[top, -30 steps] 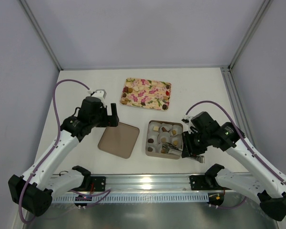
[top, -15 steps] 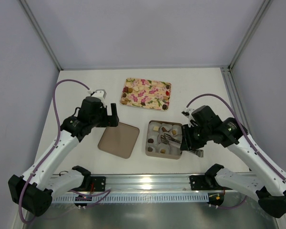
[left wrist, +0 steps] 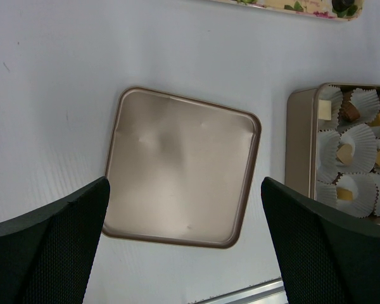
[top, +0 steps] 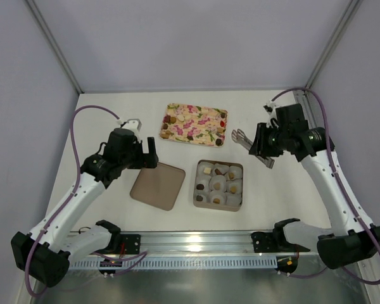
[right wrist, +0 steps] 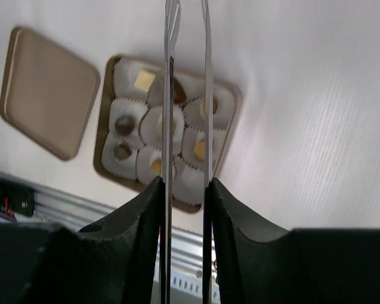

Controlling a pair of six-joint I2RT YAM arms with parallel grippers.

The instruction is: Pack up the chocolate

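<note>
Chocolate pieces, dark and golden-tan, sit in white paper cups inside a gold tin (top: 199,187); more lie on the floral tray (top: 194,123). My right gripper (top: 258,147) is shut on metal tongs (top: 239,135) and holds them above the table, right of the tray and behind the tin. In the right wrist view the tongs (right wrist: 168,95) point over the tin (right wrist: 104,114), their tips apart with nothing between them; a yellow piece (right wrist: 144,80) shows there. My left gripper (top: 148,156) is open and empty above the tin's lid (top: 157,185), which also shows in the left wrist view (left wrist: 180,168).
The tin (left wrist: 301,152) lies right of the lid in the left wrist view. A metal rail (top: 196,244) runs along the near table edge. Enclosure walls and posts stand at the back and sides.
My right arm has lifted out of the tin and swung back and to the right, carrying the tongs. The left arm has not moved.
</note>
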